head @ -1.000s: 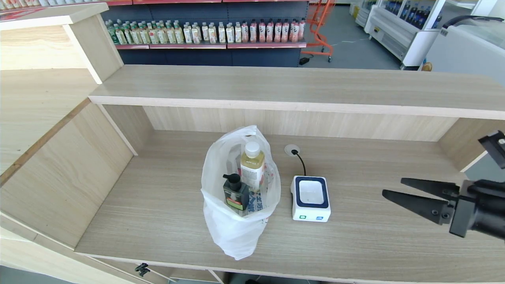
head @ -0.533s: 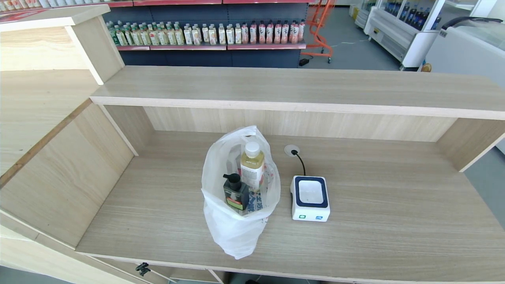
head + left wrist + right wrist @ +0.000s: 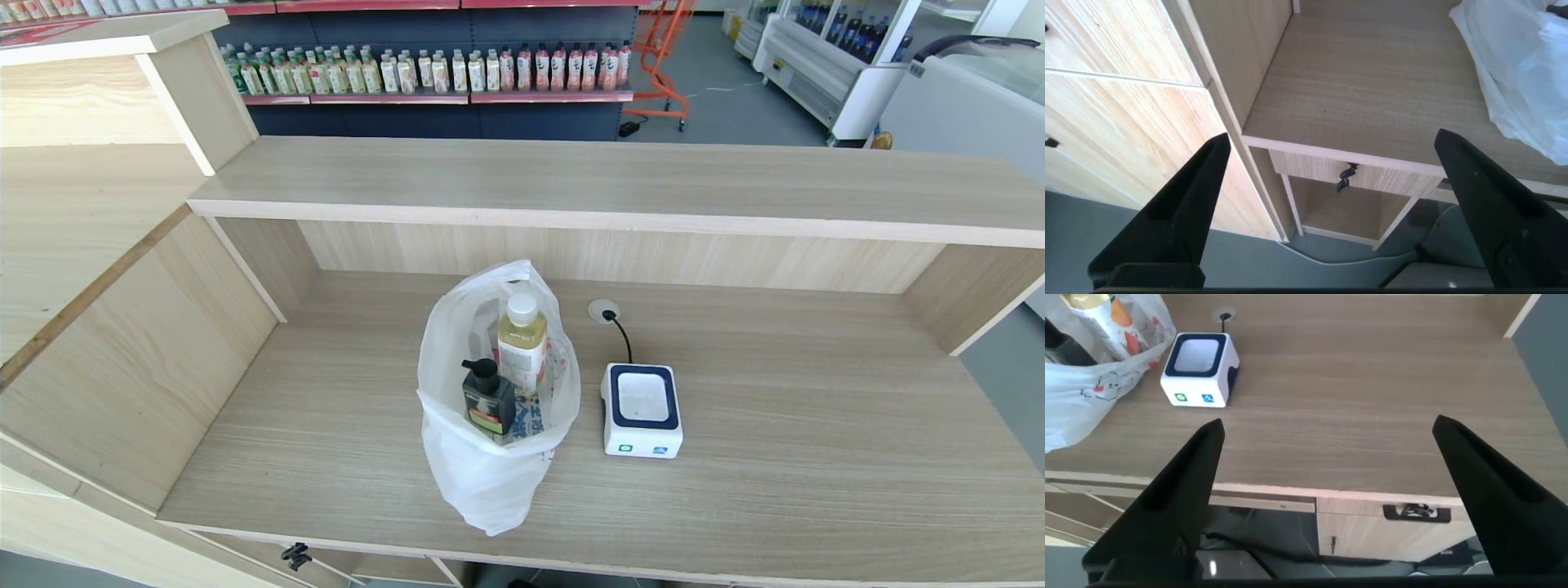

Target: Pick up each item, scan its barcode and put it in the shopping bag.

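A white plastic shopping bag [image 3: 490, 457] stands open on the wooden counter [image 3: 775, 457]. Inside it are a yellow drink bottle [image 3: 522, 343] with a white cap and a dark pump bottle [image 3: 487, 400]. To its right sits the white and blue barcode scanner [image 3: 642, 408], cabled to a hole in the counter. The bag [image 3: 1086, 351] and scanner [image 3: 1199, 369] also appear in the right wrist view. My right gripper [image 3: 1331, 498] is open, held off the counter's front edge. My left gripper [image 3: 1335, 204] is open, high near the counter's left front corner, with the bag [image 3: 1519, 73] beyond.
A raised wooden ledge [image 3: 620, 184] runs behind the counter, with side panels [image 3: 139, 359] at left and right. Store shelves of bottles [image 3: 424, 69] and freezers [image 3: 939, 73] stand beyond. Drawers with latches [image 3: 1417, 511] sit under the counter front.
My right gripper, which was over the counter's right end a second ago, has pulled back out of the head view. The bag, bottles and scanner have stayed put.
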Controlling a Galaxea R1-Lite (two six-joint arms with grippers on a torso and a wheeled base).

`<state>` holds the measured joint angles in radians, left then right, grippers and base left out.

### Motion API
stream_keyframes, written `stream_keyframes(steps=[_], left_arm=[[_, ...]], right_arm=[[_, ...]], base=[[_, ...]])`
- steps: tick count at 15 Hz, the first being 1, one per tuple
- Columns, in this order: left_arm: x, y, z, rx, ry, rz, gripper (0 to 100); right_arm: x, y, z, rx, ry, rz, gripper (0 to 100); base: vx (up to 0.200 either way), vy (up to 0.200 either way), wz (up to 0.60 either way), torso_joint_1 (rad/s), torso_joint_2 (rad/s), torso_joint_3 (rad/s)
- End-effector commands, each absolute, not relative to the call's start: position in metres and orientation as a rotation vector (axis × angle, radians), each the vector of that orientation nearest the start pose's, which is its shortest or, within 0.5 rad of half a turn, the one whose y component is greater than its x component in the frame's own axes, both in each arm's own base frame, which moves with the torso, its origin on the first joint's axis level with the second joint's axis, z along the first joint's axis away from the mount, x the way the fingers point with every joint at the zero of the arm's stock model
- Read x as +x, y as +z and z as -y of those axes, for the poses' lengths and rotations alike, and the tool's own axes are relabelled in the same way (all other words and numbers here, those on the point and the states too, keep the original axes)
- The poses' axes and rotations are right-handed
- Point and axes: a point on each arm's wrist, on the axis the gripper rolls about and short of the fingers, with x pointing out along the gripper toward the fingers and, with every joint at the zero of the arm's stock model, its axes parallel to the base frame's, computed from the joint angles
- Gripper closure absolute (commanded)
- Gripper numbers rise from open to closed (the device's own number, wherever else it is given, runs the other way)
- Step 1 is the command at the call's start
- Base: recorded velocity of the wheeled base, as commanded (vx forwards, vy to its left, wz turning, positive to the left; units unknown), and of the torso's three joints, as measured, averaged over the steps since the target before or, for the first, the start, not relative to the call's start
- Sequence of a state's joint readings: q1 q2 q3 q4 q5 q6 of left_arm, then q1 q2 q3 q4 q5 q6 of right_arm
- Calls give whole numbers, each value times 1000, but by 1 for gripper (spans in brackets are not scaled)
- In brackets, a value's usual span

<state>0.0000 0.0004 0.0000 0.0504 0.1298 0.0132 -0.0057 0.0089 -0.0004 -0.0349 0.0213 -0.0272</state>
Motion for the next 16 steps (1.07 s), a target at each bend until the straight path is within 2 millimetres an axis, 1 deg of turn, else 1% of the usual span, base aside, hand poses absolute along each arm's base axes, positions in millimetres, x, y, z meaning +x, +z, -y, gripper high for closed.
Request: stream_keyframes(steps=[1, 15, 16], left_arm=[[-23, 70, -3, 16, 130, -53, 0], [-23, 70, -3, 20, 130, -52, 0], [-23, 70, -3, 22, 130, -52, 0]], right_arm=[[-23, 78, -1, -26, 12, 28, 100], [-23, 78, -1, -22, 14, 23, 100], [-23, 78, -1, -22, 14, 23, 100]], base=[[0, 0, 0, 0, 0, 0], [0, 0, 0, 0, 0, 0], [0, -200, 0, 7, -2, -2]])
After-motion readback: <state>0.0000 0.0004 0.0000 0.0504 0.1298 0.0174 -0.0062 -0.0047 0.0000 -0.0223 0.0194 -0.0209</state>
